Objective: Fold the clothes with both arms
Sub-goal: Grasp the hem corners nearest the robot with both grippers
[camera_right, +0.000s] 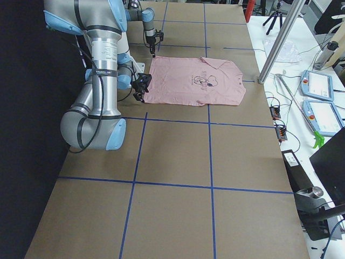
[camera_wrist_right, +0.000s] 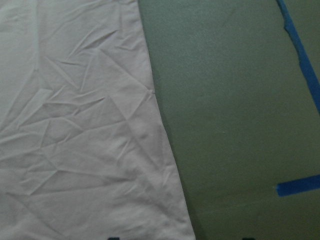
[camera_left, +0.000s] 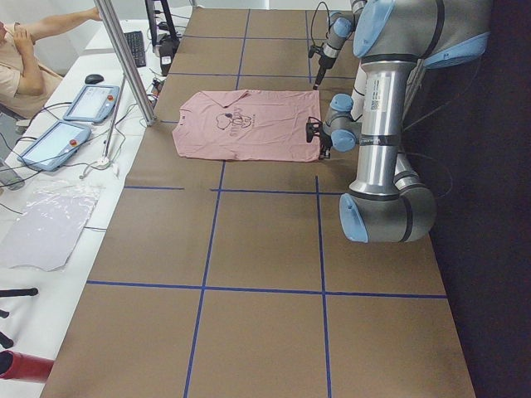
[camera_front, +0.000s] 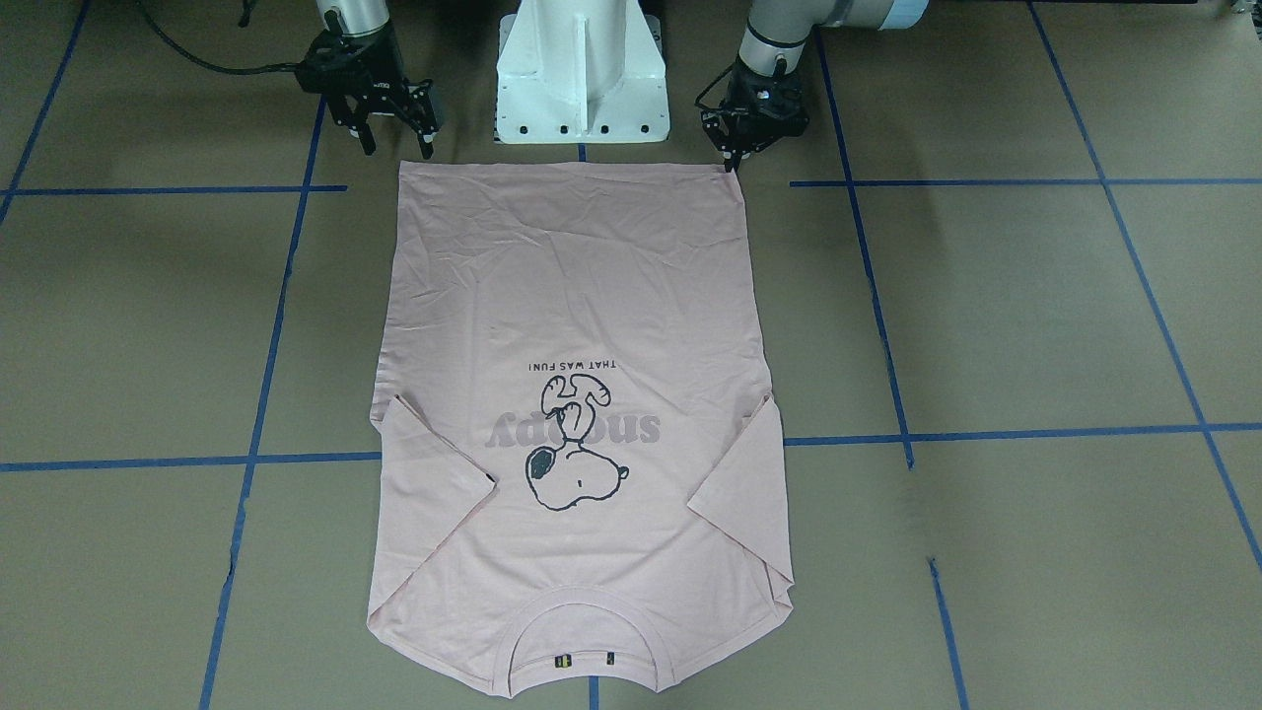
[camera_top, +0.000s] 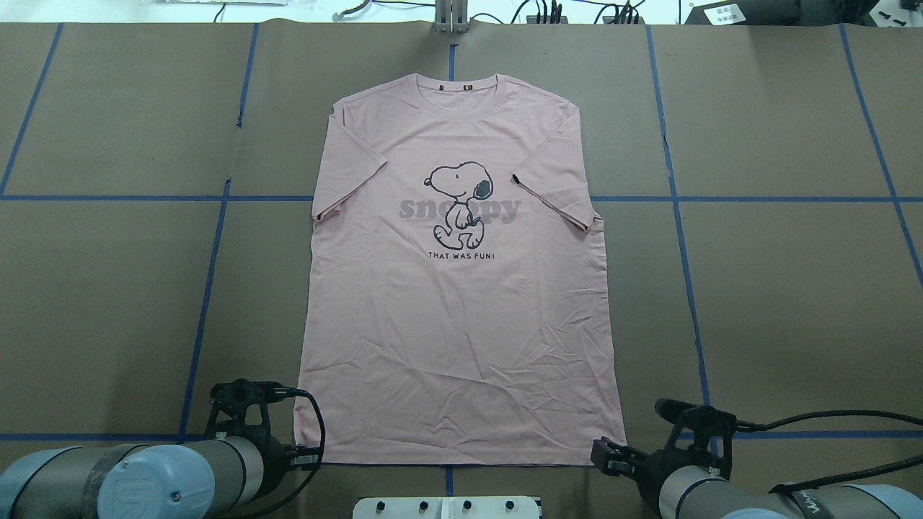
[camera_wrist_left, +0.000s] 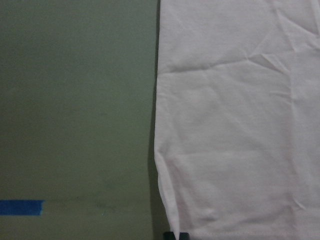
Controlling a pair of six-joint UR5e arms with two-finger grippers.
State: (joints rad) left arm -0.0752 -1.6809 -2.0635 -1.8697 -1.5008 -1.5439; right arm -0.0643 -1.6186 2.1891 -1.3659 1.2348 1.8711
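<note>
While it lies flat, pink T-shirt point(camera_top: 461, 346), print-up, creased

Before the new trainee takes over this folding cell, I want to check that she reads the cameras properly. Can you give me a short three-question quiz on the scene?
1. True or false: the T-shirt lies flat with its print side up and its collar away from the robot.
2. Pick one. The right gripper is: A) open at a hem corner; B) shut on a sleeve; C) out of every view.
3. Fill in: the shirt's ___ edge lies nearest the white pedestal.

Key: 1 true; 2 A; 3 hem.
</note>
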